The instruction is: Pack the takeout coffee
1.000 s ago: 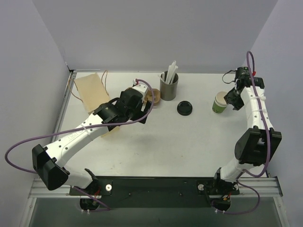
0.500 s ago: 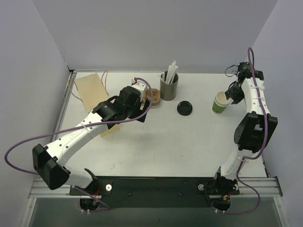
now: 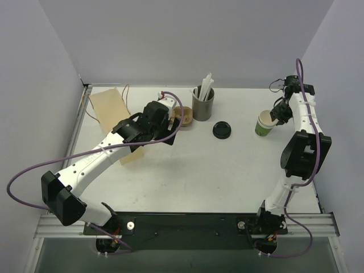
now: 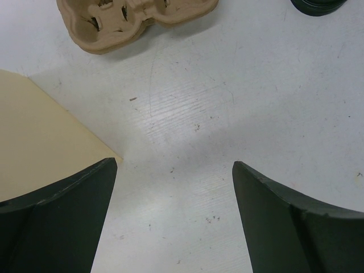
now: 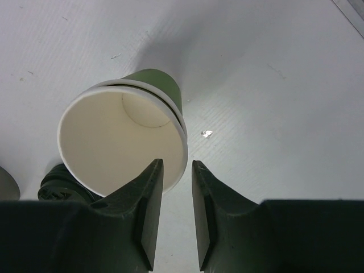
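The takeout coffee is in two parts. Its small green cup (image 3: 264,123) stands upright and uncovered at the table's right, with a cream inside (image 5: 122,142). Its round black lid (image 3: 222,130) lies flat on the table to the left of the cup, and shows at the top edge of the left wrist view (image 4: 318,4). My right gripper (image 3: 274,119) straddles the cup's near rim (image 5: 177,165), one finger inside and one outside, with a narrow gap still showing. My left gripper (image 3: 172,138) hovers wide open over bare table (image 4: 175,170), holding nothing.
A grey cup of white straws (image 3: 203,104) stands at the back centre. A brown pulp cup carrier (image 3: 183,115) (image 4: 136,20) lies beside it. A tan paper bag (image 3: 111,111) (image 4: 40,131) lies at back left under my left arm. Walls close in on both sides.
The right gripper's jaws have narrowed around the cup's rim and its wrist has drawn slightly back. The left arm has shifted a little toward the back left.
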{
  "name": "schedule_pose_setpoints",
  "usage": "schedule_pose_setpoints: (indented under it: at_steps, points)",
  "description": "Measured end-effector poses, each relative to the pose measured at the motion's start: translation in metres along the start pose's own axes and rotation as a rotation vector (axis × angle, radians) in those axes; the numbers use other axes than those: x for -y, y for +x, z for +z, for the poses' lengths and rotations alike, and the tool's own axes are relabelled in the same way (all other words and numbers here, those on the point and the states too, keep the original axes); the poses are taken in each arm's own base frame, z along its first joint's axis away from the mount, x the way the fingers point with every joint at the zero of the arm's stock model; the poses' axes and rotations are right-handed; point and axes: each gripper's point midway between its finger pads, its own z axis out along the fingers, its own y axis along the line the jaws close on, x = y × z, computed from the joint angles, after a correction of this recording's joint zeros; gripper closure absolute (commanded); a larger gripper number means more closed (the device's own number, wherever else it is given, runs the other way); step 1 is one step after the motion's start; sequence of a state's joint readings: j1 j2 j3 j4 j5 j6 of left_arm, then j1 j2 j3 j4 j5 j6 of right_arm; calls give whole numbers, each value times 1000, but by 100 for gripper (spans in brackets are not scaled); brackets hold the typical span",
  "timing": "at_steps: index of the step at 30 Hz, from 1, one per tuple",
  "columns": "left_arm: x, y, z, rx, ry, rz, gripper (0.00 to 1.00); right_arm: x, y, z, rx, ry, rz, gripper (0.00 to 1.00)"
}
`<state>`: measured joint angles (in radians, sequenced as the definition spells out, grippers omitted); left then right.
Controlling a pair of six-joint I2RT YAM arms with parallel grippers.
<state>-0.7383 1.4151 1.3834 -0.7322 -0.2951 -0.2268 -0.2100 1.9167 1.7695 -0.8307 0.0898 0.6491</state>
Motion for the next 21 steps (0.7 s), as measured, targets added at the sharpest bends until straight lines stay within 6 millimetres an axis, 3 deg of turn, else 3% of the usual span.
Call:
schedule_pose_setpoints:
  at_steps: [8, 14, 21]
  points:
    - [-2, 0, 3, -11, -5, -1, 6, 0, 3, 8, -17, 12, -5, 86]
    - [-4, 1, 6, -17, -10, -3, 7, 1, 3, 9, -20, 13, -8, 100]
    - [-5, 1, 6, -21, -12, -3, 7, 1, 2, 9, -27, 4, 0, 100]
